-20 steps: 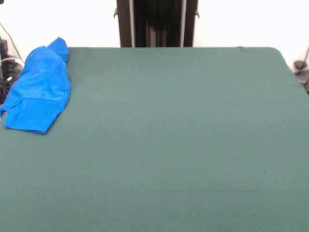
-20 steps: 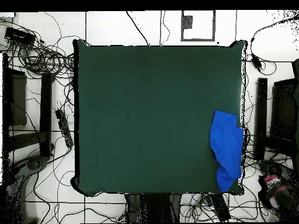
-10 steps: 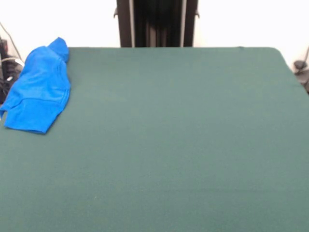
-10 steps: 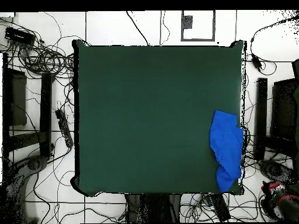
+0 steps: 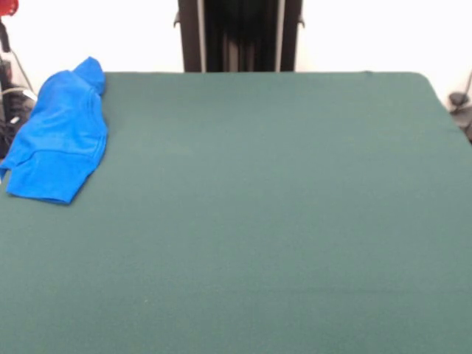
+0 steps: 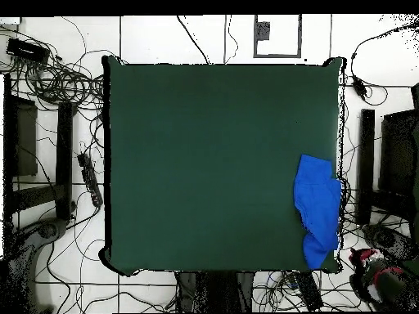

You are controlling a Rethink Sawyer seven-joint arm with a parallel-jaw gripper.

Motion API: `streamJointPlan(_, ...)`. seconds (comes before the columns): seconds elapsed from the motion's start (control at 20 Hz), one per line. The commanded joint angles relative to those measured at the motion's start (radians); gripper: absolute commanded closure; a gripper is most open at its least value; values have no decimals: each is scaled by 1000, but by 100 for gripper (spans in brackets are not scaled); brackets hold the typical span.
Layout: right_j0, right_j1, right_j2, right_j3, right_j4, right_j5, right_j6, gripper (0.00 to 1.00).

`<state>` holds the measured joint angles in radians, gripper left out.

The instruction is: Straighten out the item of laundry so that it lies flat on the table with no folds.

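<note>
In the front view we see the blue T-shirt (image 5: 59, 136) bunched in folds at the far left corner of the green bench (image 5: 265, 214), its outer edge at the bench's left rim; the pedestal (image 5: 239, 35) stands behind the far edge and a bit of red arm (image 5: 7, 7) shows at the top left corner. In the overhead view we find the shirt (image 6: 317, 209) crumpled against the bench's (image 6: 204, 163) right edge near the bottom right corner, and the arm (image 6: 383, 278) sits off the bench beyond that corner; we cannot tell how the jaws stand

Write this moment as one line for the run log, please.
shirt: bunched, folded, at table edge near the corner by the robot's base | arm part: off table, beyond that corner | tool: state unclear | task: not started
</note>
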<state>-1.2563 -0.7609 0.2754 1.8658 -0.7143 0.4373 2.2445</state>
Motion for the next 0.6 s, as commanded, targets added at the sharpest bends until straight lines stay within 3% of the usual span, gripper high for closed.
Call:
streamJointPlan(0.05,87,67,107,122,26,-10,-59,0)
streamJointPlan(0.6,160,180,30,92,-24,-147,41,0)
